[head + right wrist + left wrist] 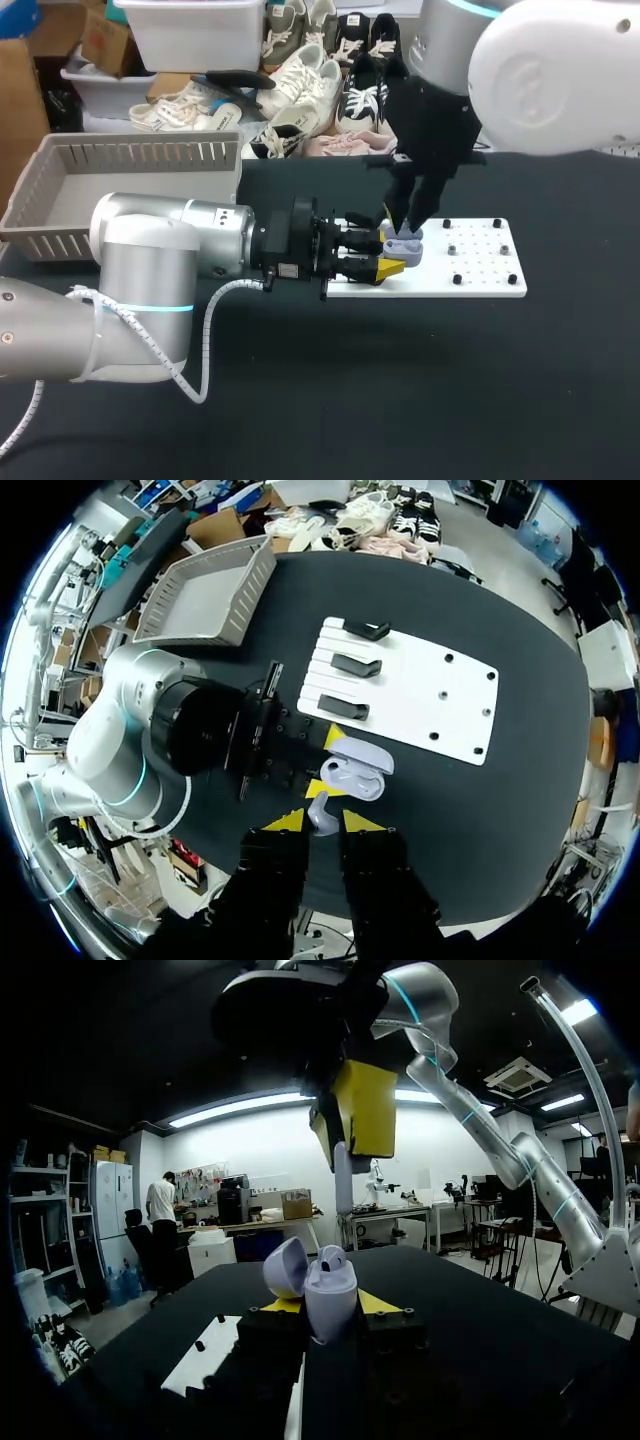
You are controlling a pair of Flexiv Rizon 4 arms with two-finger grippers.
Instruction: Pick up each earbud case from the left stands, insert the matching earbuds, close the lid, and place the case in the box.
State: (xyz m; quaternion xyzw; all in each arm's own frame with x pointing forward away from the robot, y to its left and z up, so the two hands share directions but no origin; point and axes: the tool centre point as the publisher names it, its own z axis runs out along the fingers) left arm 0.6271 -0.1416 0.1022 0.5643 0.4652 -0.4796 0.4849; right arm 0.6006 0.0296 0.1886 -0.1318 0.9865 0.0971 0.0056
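The left pincer (329,1307) clamps the open lilac earbud case (360,772) over the black bench (450,380); the right pincer (322,821) pinches a pale earbud (343,1175) just above it.

Left gripper (320,1308) clamps the case (330,1282) level; right gripper (314,822), pointing down, pinches an earbud (319,808).
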